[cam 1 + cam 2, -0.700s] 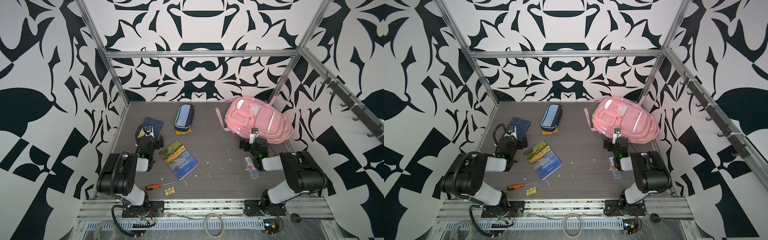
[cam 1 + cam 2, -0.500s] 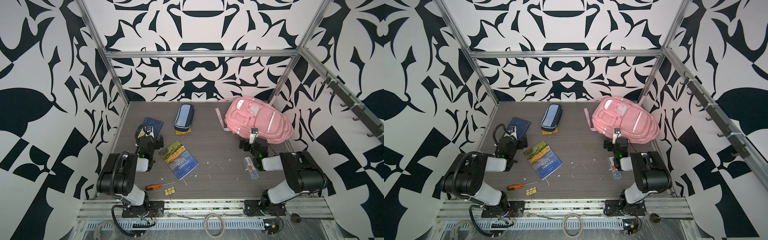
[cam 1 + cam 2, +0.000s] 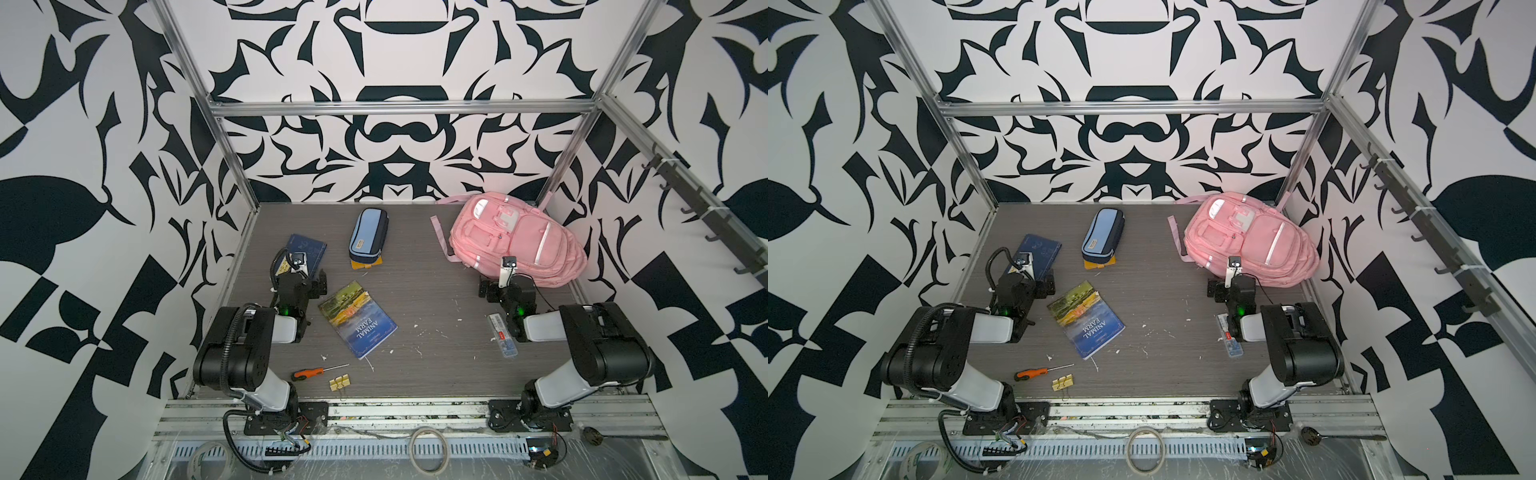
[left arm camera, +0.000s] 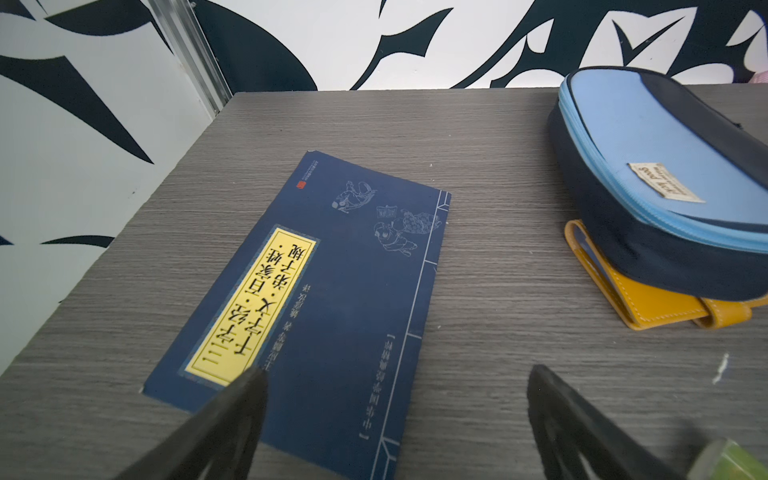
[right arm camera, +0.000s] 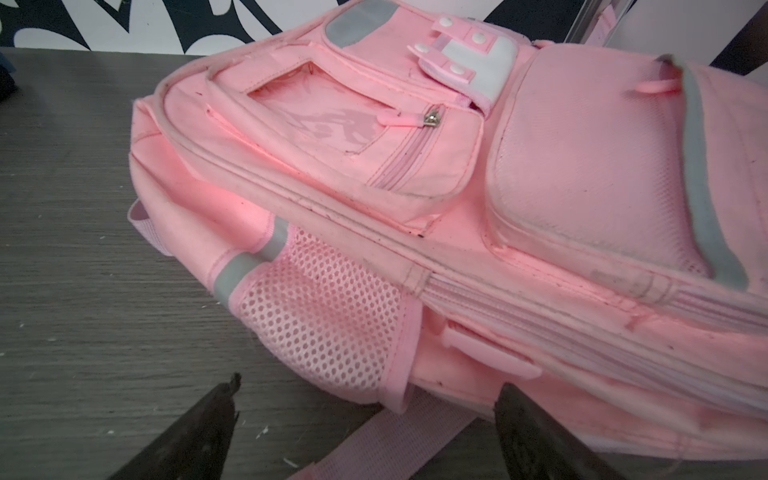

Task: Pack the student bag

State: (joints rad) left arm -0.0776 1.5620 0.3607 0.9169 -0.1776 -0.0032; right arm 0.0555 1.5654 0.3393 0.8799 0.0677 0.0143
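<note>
The student bag (image 3: 519,241) is lying flat on the table (image 3: 436,266), and its main zip appears closed, so I judge nothing is packed yet. The right gripper (image 5: 370,388) is hovering just beside the bag's mesh side pocket with its jaws spread and empty, probably lining up on the zip. The left gripper (image 4: 397,372), well apart from the bag, is hanging over a blue book (image 4: 324,299) with its jaws likewise spread, likely because that book is to be packed first.

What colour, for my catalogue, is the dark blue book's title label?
Yellow with black characters; the title label on the book shows best in the left wrist view.
</note>
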